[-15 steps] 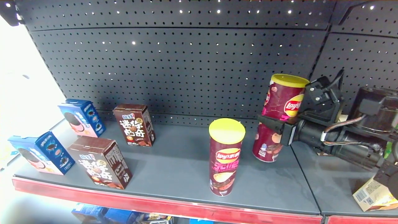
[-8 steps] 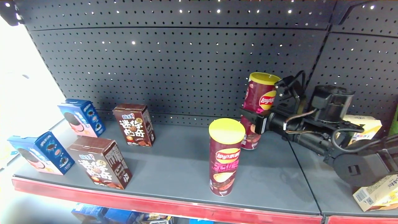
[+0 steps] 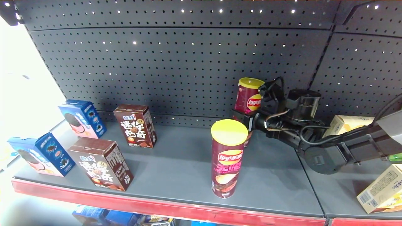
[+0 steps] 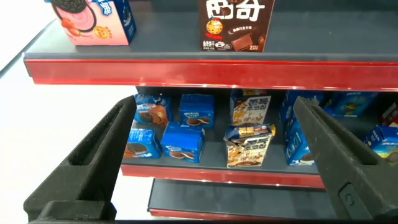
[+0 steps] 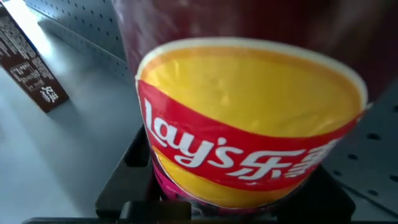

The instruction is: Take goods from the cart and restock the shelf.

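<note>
Head camera looked down on the shelf (image 3: pixel 182 163); left wrist faced its front; right wrist hugged the can (image 5: pixel 249 137), perhaps sharing its nine-o'clock box (image 3: pixel 135 125).

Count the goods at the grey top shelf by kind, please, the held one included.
Blue boxes: 2
Brown boxes: 2
Chip cans: 2, one in the right gripper
Cream boxes: 2
Total: 8

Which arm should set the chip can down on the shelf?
Right. The right pincer holds the can at the back of the shelf; the left pincer is open, empty, facing a lower shelf.
</note>
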Robot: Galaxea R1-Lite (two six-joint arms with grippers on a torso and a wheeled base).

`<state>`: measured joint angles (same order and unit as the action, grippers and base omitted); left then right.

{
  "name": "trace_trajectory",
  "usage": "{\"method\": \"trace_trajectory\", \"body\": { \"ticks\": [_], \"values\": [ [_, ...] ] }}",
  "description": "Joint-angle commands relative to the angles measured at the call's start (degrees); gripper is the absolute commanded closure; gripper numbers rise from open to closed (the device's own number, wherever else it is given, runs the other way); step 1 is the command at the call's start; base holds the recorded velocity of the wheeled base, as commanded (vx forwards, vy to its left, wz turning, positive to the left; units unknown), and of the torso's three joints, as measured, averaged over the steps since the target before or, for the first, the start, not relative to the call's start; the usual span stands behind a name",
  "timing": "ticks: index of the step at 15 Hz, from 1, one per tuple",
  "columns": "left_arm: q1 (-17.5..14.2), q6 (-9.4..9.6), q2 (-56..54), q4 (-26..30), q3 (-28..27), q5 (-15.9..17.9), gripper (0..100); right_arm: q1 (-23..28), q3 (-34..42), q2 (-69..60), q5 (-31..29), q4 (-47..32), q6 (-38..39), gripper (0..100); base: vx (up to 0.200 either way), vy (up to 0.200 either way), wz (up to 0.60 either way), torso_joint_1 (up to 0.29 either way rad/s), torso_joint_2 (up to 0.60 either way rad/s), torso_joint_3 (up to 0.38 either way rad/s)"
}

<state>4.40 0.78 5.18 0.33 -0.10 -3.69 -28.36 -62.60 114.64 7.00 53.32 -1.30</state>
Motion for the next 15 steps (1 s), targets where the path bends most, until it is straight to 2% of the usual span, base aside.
{"method": "trace_trajectory", "body": {
  "ticks": [1, 15],
  "values": [
    [-0.01, 0.01, 0.09, 0.02, 0.01, 0.0, 0, -0.21, -0.86, 1.55, 0.03, 0.12, -0.1, 100, 0.0, 0.0, 0.0, 0.0, 0.0, 0.0],
    [-0.01, 0.01, 0.09, 0.02, 0.01, -0.09, 0, -1.09, -2.0, 3.84, 0.12, 0.47, -0.28, 100, 0.0, 0.0, 0.0, 0.0, 0.0, 0.0]
  ]
}}
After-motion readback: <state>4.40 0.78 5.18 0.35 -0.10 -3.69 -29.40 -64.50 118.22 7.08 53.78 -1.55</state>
